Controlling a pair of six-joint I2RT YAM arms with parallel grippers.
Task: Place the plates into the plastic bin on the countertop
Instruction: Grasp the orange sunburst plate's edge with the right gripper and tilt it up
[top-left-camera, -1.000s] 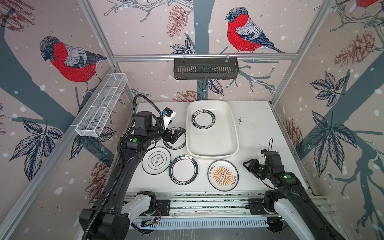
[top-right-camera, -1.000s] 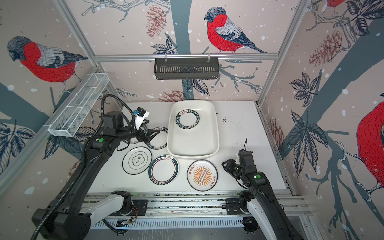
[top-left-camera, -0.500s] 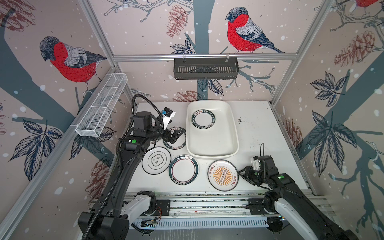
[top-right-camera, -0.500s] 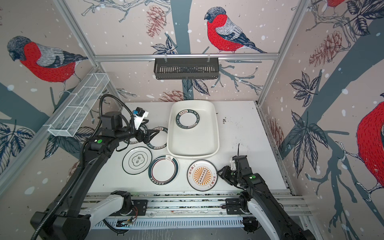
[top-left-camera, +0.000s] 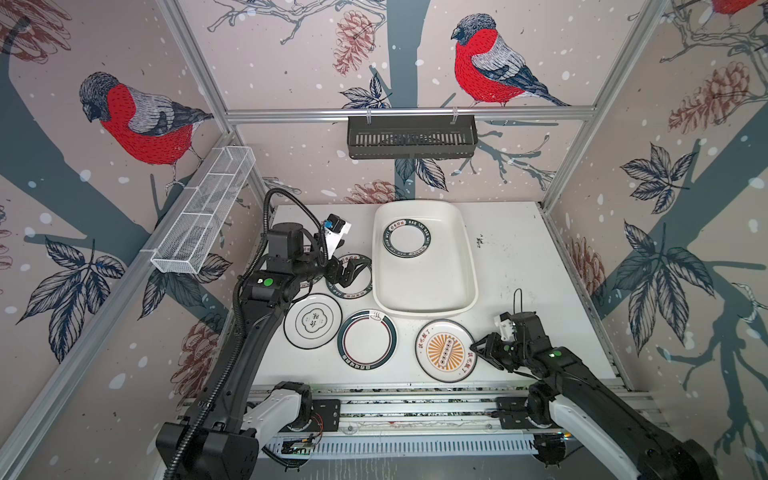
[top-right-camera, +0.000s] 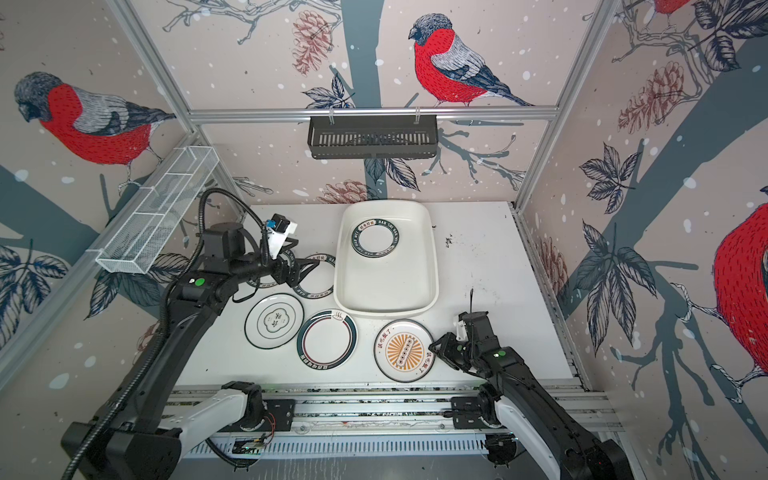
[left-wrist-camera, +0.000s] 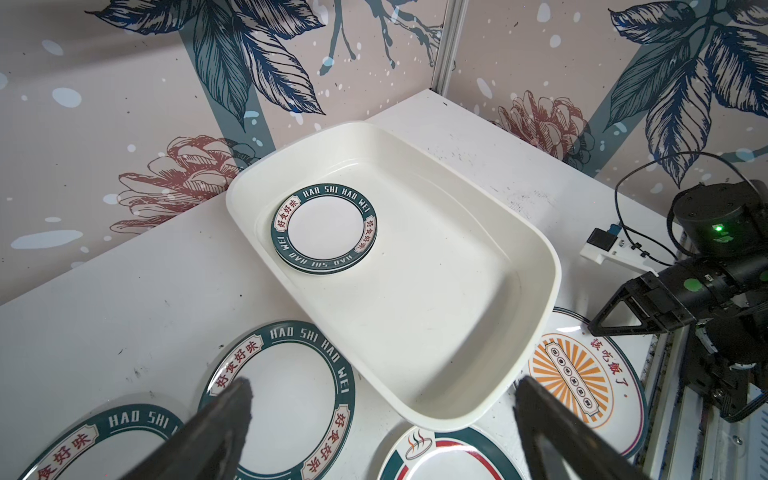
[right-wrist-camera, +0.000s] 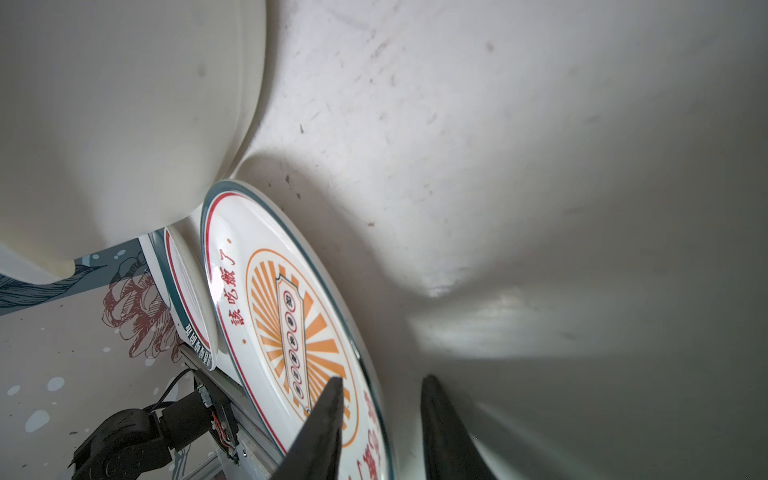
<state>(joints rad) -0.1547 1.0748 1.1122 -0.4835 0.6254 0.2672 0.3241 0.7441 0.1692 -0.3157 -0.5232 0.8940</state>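
Note:
The white plastic bin (top-left-camera: 428, 286) lies on the countertop (top-left-camera: 519, 266) with one dark lettered plate (top-left-camera: 406, 237) inside. My left gripper (top-left-camera: 347, 272) hangs wide open over a second lettered plate (left-wrist-camera: 286, 399) left of the bin; a third (left-wrist-camera: 83, 440) lies beside it. Along the front lie a flower-outline plate (top-left-camera: 312, 320), a green-ringed plate (top-left-camera: 366, 338) and an orange sunburst plate (top-left-camera: 445, 350). My right gripper (right-wrist-camera: 383, 381) is low at the sunburst plate's right edge, open, its fingers astride the rim with gaps showing on both sides.
A black slotted basket (top-left-camera: 411, 137) hangs on the back rail. A white wire-mesh tray (top-left-camera: 203, 212) hangs along the left wall. Aluminium frame rails (top-left-camera: 395, 403) run along the countertop's front edge, close in front of the sunburst plate.
My right gripper has moved left and down to the sunburst plate's edge, and its jaws have narrowed round the rim. The left arm has hardly shifted.

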